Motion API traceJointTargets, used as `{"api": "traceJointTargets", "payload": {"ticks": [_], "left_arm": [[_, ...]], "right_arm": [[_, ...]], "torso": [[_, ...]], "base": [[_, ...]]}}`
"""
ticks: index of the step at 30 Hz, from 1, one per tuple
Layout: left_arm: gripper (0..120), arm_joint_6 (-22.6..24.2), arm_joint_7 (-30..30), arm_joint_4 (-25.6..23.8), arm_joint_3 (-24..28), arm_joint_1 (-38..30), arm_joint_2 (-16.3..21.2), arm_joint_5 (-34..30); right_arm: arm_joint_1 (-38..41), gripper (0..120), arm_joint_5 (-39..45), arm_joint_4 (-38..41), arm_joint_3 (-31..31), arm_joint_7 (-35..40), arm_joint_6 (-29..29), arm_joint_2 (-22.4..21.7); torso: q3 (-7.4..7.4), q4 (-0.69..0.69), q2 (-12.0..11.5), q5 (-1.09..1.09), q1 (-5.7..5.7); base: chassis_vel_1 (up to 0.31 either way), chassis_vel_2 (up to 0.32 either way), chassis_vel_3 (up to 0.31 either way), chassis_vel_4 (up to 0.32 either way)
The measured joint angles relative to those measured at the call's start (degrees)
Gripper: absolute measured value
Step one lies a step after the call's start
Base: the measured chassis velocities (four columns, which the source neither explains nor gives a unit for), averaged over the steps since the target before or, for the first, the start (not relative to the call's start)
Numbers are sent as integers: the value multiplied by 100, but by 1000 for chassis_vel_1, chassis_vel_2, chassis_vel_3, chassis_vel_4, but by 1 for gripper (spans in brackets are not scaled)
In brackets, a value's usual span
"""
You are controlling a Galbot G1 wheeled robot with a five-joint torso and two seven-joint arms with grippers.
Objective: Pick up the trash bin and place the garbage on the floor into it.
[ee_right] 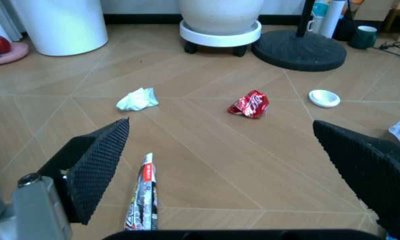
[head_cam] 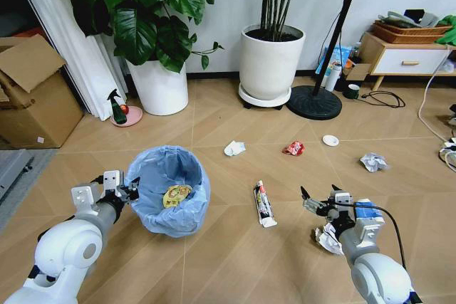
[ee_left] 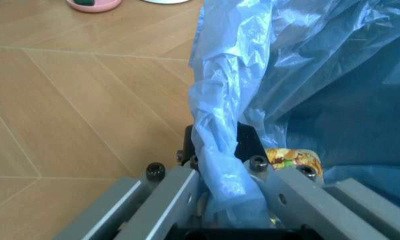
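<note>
Floor (head_cam: 235,247): tan herringbone boards carrying everything below; the far edge meets the wall, where two white plant pots and a fan base stand.
Trash bin (head_cam: 169,191): lined with crinkly light blue plastic, at the near left of the floor, upright with its mouth open; a yellow-white wrapper (head_cam: 176,195) lies inside.
Left claw (head_cam: 122,190): at the bin's left rim, fingers pressed together on a fold of the blue liner; in the left wrist view the bag (ee_left: 223,165) is bunched between the two grey fingers.
Right claw (head_cam: 318,193): over the near right of the floor, fingers spread wide with nothing between them; the right wrist view shows the black ridged pads (ee_right: 103,162) well apart.
White tube (head_cam: 263,204): flat on the floor between the bin and the right claw.
Crumpled paper (head_cam: 373,162): toward the right edge of the floor.
Second paper ball (head_cam: 234,148): mid-floor, beyond the bin.
Red wrapper (head_cam: 293,149): mid-floor, right of that ball.
White disc (head_cam: 330,140): just past the red wrapper, near the fan base.
</note>
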Motion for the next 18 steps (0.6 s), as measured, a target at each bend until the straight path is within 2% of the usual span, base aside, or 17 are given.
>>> {"api": "traceJointTargets", "payload": {"ticks": [18], "left_arm": [[0,-4,1,-52,3,34,-29,13]], "right_arm": [[-25,100,-69,-38,1,-51,37,53]], "torso": [[0,0,0,0,0]], "base": [[-70,-74,71,79]]}}
